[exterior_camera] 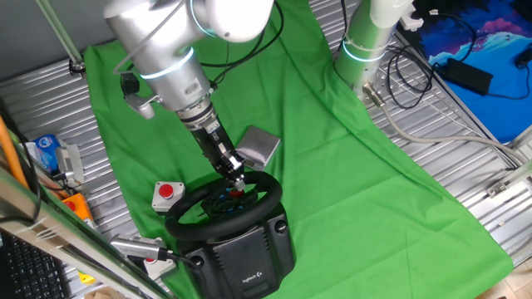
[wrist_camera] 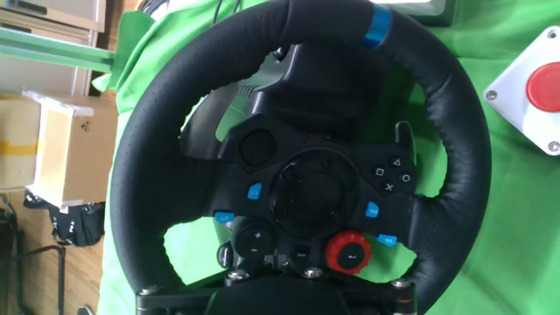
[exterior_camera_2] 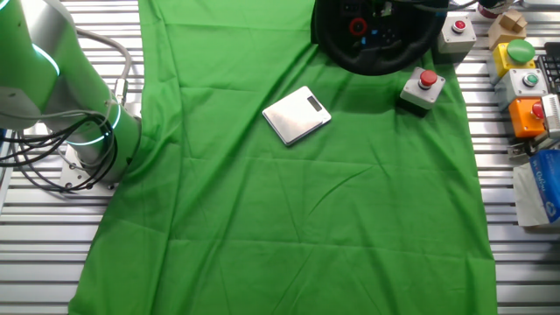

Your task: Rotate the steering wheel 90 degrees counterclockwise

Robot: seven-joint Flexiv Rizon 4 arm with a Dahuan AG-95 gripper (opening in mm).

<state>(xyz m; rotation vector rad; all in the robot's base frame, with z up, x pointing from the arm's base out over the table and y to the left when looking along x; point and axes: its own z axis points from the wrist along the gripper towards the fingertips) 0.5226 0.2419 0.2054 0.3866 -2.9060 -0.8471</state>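
Slatted metal table (exterior_camera_2: 262, 293) covered by a green cloth (exterior_camera_2: 289, 219); on the cloth rest the steering wheel (exterior_camera: 223, 202) base, a flat silver digital scale and a red push-button box (exterior_camera_2: 423, 89).

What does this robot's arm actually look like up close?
The arm is thick, rounded and silver-white, with a glowing cyan ring at a joint. Thin black cables run alongside it. It narrows to a slim black gripper with small metal parts.

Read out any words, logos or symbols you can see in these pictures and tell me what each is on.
White logo on the bulky black wheel base: "logitech G".
Triangle, square, circle, "X" symbols: hub buttons of the black round steering wheel.
Print on the blue-and-white packet: blurred.
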